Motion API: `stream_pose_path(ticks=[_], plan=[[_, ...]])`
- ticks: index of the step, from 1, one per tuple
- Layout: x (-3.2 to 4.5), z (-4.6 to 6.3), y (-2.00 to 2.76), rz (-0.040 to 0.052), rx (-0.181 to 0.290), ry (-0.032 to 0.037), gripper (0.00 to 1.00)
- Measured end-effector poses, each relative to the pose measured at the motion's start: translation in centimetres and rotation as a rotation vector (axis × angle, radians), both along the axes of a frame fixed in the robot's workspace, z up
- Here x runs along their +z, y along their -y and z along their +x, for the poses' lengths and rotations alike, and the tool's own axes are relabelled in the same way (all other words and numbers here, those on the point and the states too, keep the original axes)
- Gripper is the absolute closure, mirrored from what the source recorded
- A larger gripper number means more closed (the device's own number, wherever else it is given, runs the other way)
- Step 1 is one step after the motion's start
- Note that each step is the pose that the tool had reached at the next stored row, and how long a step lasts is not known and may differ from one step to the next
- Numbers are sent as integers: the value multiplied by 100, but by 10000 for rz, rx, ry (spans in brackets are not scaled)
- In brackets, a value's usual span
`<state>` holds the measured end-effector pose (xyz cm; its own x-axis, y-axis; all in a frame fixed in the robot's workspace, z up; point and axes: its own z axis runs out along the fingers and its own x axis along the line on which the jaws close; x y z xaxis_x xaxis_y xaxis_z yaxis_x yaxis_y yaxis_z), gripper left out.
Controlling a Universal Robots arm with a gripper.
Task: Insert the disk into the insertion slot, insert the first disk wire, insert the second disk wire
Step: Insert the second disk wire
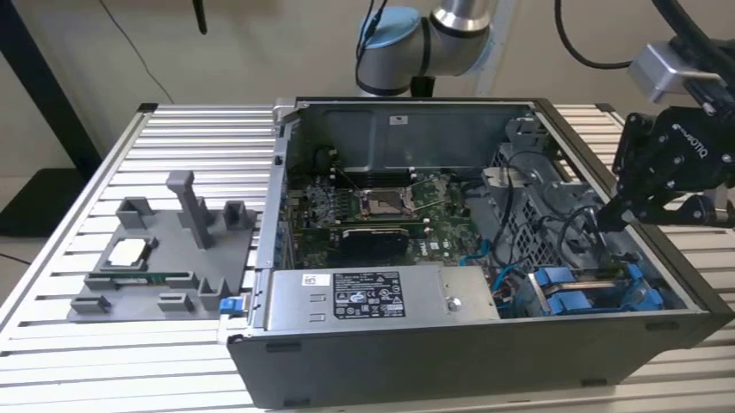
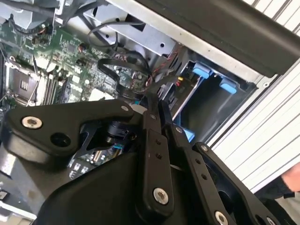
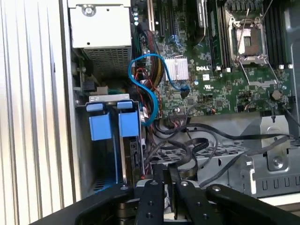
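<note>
In the exterior view, the black two-fingered gripper hung over the right edge of the open dark grey metal computer case, at the exterior view's right, with its upper linkage cut off by the frame edge. Below it sat the insertion slot, a grey metal cage with bright blue plastic side pieces in the case's near right corner. What filled the cage could not be made out. The grey power-supply box beside it carried a white sticker and a dark printed label. A moulded grey plastic fixture lay on the slatted aluminium table.

In the second wrist view, the gripper hid much of the green motherboard. Its fingers were pressed close together. Whether anything thin lay between them was unclear. The slot's blue pieces showed beyond.

In the first wrist view, the gripper sat just beside the slot, among loose black wires. A bright blue cable looped above.
</note>
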<state>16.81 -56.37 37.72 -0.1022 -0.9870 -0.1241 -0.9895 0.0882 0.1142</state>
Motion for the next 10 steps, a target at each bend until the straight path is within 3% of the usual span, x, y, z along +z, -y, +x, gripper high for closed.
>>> stream_pose_path(ticks=[2,6,10], plan=[[2,-57,0,-3,0,-35,84],[-18,-156,9,0,-1,-34,84],[-71,-169,133,43,16,-31,84]])
